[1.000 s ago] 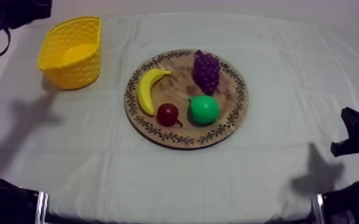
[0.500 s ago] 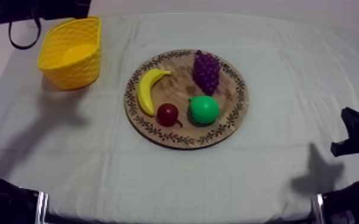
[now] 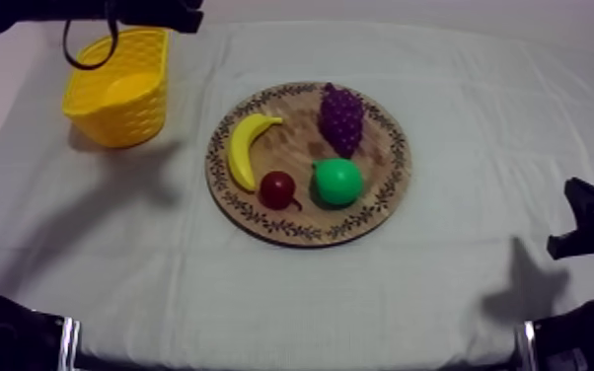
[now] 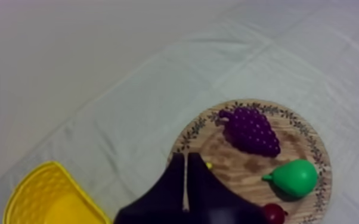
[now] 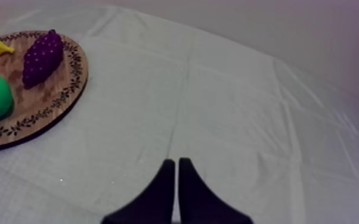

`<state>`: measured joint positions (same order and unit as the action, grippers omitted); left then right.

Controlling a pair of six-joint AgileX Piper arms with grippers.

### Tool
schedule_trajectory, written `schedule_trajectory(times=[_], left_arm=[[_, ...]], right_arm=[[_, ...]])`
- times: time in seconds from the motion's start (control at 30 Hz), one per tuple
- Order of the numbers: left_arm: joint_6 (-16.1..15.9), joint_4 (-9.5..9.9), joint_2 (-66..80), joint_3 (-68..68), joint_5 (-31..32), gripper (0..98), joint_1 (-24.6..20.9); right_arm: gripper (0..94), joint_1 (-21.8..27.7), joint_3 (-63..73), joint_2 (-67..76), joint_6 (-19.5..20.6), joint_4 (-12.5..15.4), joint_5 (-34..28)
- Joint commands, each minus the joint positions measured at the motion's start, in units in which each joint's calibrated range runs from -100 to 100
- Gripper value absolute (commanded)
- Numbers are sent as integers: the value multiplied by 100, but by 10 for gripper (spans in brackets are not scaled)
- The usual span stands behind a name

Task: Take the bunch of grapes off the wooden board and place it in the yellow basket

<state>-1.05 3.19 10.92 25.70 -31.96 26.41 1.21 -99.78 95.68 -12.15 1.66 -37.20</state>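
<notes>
At the left stands the yellow basket (image 3: 123,123), my left hand (image 4: 185,164) near it clenched on nothing, while the bunch of grapes (image 3: 341,116) lies on the wooden board's (image 3: 291,148) far side, likely light and knobbly, best pinched across its broad middle, and my right hand (image 5: 175,167) is clenched empty.

Banana (image 3: 247,148), pear (image 3: 337,182) (green), small red fruit (image 3: 278,189)

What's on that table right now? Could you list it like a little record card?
board: round, wooden, mid-table
on board: grapes, banana, pear, small red fruit
grapes: untouched, at board's far edge
basket: yellow, left of board
left gripper: shut, holding nothing, near basket
right gripper: shut, holding nothing, over cloth
</notes>
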Motion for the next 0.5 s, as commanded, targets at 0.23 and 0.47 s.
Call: schedule_trajectory(times=[0.23, 0.47], left_arm=[[-263, 41, -1163, -1589, -762, 0, 157], [-280, 71, -1765, -2301, -947, 0, 195]], right_arm=[[5, 1, 1, 0, -4, -2, 2], [5, 1, 1, 0, -4, -2, 2]])
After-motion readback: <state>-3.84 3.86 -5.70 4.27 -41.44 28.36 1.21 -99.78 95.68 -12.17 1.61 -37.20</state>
